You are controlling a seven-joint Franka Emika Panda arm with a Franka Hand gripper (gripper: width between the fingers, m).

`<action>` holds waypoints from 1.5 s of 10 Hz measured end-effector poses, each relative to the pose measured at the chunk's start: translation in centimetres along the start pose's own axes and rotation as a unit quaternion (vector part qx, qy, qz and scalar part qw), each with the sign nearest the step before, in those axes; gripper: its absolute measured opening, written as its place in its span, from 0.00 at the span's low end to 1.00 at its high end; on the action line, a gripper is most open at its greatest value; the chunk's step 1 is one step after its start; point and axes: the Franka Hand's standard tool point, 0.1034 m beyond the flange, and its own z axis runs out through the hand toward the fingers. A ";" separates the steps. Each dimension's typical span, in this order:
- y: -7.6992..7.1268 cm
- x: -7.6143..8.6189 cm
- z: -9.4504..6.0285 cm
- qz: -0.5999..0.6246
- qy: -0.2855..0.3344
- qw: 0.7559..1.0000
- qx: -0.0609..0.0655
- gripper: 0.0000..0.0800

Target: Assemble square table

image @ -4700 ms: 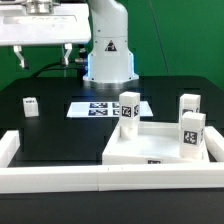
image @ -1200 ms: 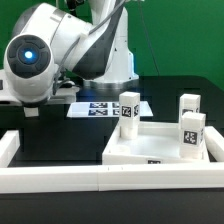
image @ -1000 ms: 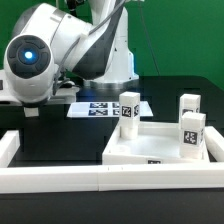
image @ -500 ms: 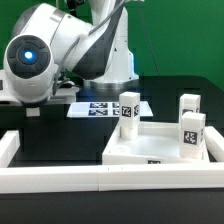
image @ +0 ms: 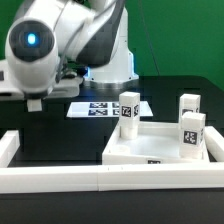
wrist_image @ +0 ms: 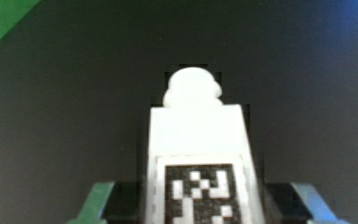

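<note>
The white square tabletop (image: pixel 160 147) lies at the exterior view's right. Three white tagged legs (image: pixel 128 108) (image: pixel 189 104) (image: pixel 193 132) stand upright on it. The fourth leg (wrist_image: pixel 201 130) shows clearly in the wrist view, with its tag facing the camera and its rounded end pointing away. My gripper (wrist_image: pixel 202 205) straddles this leg. The jaws are closed on the leg. In the exterior view the gripper (image: pixel 35 101) hangs low at the left, and the arm hides most of the leg.
The marker board (image: pixel 100 108) lies on the black table behind the tabletop. A long low white border wall (image: pixel 70 180) runs along the front, with a raised end at the left (image: pixel 8 147). The robot base (image: pixel 110 65) stands behind.
Over the last half second the arm's wrist housing has shifted up and to the exterior view's right. The gripper now sits slightly higher. The tabletop and its three legs have not moved.
</note>
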 end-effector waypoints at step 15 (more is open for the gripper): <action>-5.8 0.8 -19.1 0.019 0.445 0.895 -0.015 0.36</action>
